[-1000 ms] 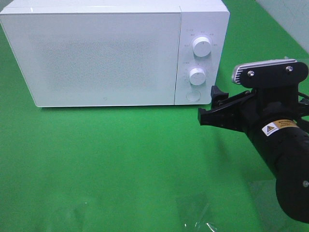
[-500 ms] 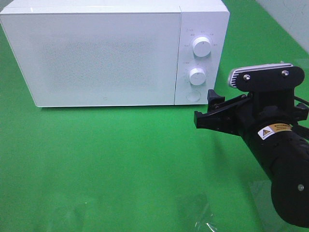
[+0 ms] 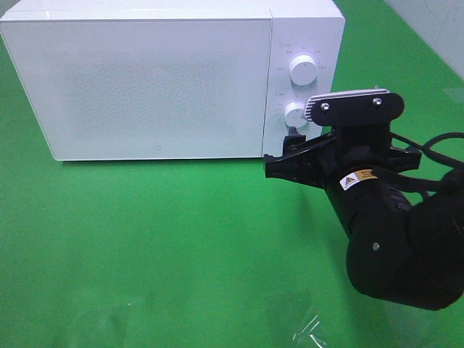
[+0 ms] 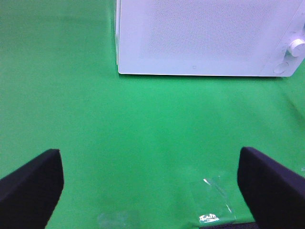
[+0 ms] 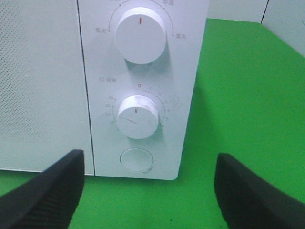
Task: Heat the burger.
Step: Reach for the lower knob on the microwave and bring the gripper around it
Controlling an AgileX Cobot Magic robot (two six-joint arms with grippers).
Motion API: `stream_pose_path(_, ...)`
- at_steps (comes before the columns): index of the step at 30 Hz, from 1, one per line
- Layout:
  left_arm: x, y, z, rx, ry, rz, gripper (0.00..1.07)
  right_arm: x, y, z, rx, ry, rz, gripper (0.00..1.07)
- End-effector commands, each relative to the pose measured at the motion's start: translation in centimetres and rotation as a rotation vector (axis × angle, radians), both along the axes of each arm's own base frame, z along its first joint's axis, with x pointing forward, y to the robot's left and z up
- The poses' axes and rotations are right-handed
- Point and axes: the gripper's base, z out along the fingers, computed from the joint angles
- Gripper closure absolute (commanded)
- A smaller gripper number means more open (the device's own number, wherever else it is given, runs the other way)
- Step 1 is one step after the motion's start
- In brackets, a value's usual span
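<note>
The burger is out of view in every frame. A white microwave [image 3: 152, 80] stands at the back of the green cloth with its door shut. My right gripper [image 3: 284, 154] is open and empty, just in front of the lower right corner of the control panel. The right wrist view looks between the open fingers [image 5: 47, 191] at the upper knob [image 5: 140, 34], the lower knob [image 5: 138, 116] and a round button [image 5: 137, 160]. My left gripper [image 4: 152, 186] is open and empty above the cloth, well back from the microwave [image 4: 205, 38]; the exterior high view does not show it.
Green cloth [image 3: 145, 239] covers the table. A scrap of clear plastic film [image 3: 308, 333] lies near the front edge, also seen as film [image 4: 214, 205] in the left wrist view. A pale tiled wall [image 3: 435, 29] rises at the far right.
My right arm has swung left and closer to the microwave's control panel, its fingertips now by the round button. The gripper stays open. Nothing else moved.
</note>
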Motion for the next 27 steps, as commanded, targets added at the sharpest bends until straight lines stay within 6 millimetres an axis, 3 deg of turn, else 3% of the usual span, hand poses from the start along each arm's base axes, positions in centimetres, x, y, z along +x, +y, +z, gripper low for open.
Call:
stream_pose_path(1,-0.3,0.0,-0.1,-0.004,-0.02,-0.001,0.15,1.3,0.1,1.0,-0.002,-0.15,-0.03,0.34)
stream_pose_path(11,-0.3,0.0,-0.1,-0.004,-0.02,-0.001,0.15,4.9,0.4,0.0,0.003,-0.132,-0.051,0.34)
stream_pose_path(27,-0.3,0.0,-0.1,-0.004,-0.02,-0.001,0.15,7.9,1.7,-1.8,0.021,-0.097,-0.057,0.34)
